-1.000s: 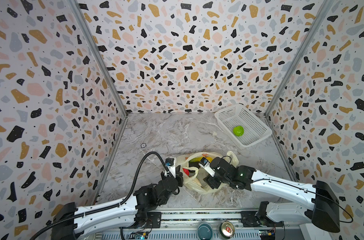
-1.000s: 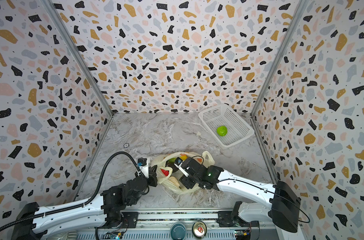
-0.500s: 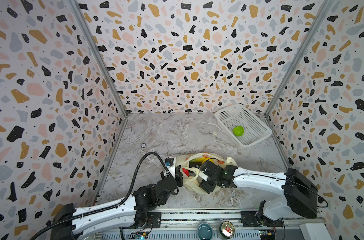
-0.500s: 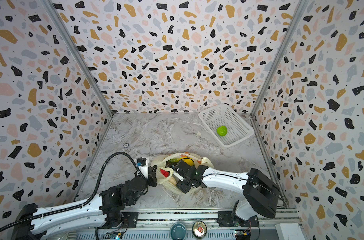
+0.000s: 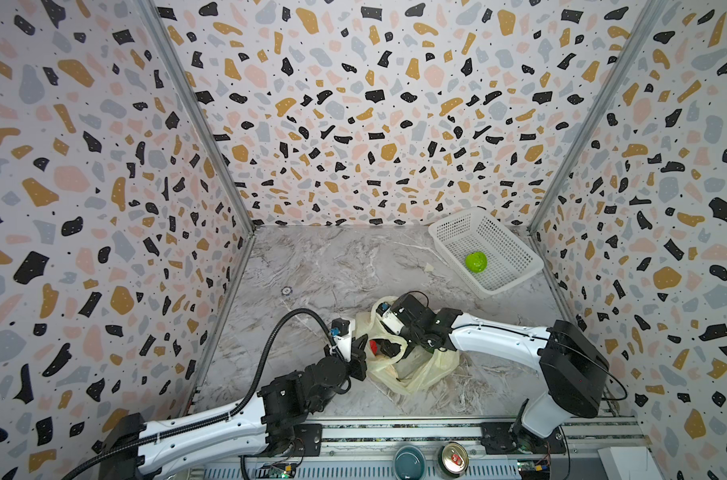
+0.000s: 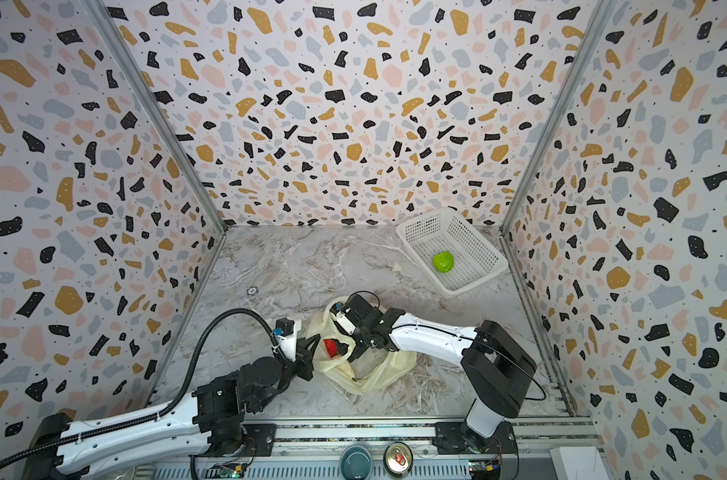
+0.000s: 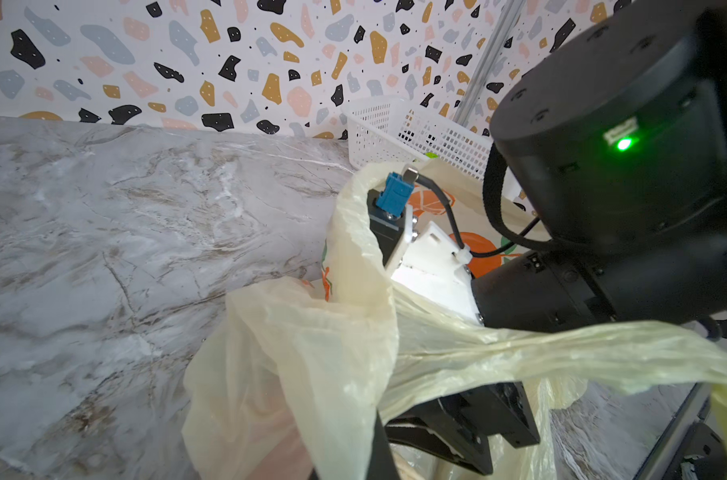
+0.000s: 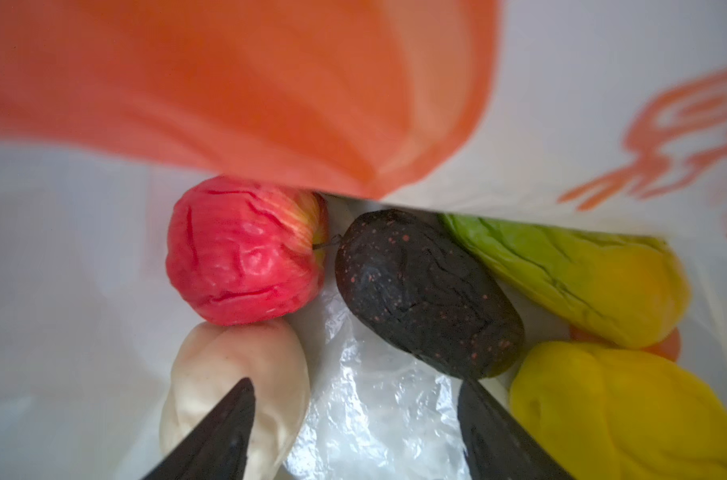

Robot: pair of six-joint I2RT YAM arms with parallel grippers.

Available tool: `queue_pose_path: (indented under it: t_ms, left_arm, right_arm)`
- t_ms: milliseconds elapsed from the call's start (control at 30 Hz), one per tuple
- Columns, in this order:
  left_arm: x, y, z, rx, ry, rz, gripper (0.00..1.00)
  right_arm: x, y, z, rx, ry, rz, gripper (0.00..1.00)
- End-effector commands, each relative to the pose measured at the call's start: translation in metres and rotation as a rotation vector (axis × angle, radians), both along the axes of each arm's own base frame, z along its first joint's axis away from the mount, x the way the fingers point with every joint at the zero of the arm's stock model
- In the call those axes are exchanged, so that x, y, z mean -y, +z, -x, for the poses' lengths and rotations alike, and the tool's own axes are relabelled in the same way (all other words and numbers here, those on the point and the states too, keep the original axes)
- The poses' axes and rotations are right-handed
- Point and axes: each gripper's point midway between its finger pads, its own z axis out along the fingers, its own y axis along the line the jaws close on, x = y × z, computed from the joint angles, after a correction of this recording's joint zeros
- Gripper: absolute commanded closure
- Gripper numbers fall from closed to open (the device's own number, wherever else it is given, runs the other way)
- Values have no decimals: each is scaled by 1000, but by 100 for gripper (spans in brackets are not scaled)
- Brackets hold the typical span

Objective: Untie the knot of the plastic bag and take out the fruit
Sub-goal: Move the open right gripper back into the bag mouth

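Note:
The pale yellow plastic bag (image 5: pixel 411 370) lies near the front of the marble floor with its mouth held wide; no knot shows. My left gripper (image 5: pixel 362 349) is shut on the bag's left rim (image 7: pixel 353 332). My right gripper (image 5: pixel 388 345) reaches down inside the bag. In the right wrist view it (image 8: pixel 355 386) stands open over bare plastic. Fruit lies around it: a red one (image 8: pixel 245 253), a near-black one (image 8: pixel 424 291), a cream-white one (image 8: pixel 232 374) under one finger, a green-yellow one (image 8: pixel 569 274) and a yellow one (image 8: pixel 615 407). Nothing sits between the jaws.
A white perforated basket (image 5: pixel 515 266) stands at the back right with one lime green fruit (image 5: pixel 476 262) in it. Patterned walls close in three sides. A small disc (image 5: pixel 286 291) lies on the floor. A bowl (image 5: pixel 409 461) and a can (image 5: pixel 454 459) sit at the front rail.
My right gripper has pushed from above the bag down into its mouth, with the elbow swung in closer, and its jaws stand a little wider. The left gripper has kept its hold.

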Motion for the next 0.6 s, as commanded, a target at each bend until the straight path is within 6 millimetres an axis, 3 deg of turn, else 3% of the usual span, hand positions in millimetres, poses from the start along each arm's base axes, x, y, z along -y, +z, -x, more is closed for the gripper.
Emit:
queue_pose_path:
  t_ms: [0,200,567]
  left_arm:
    - [-6,5,-2,22,36,38,100]
    - [-8,8,-4,28,54,68,100]
    - [-2,15,-8,41,65,73,100]
  right_arm:
    - [0,-1,-1,25,-40,-34,21]
    - [5,1,-9,142,-90,-49,15]
    - [-15,-6,-22,160,-47,-45,10]
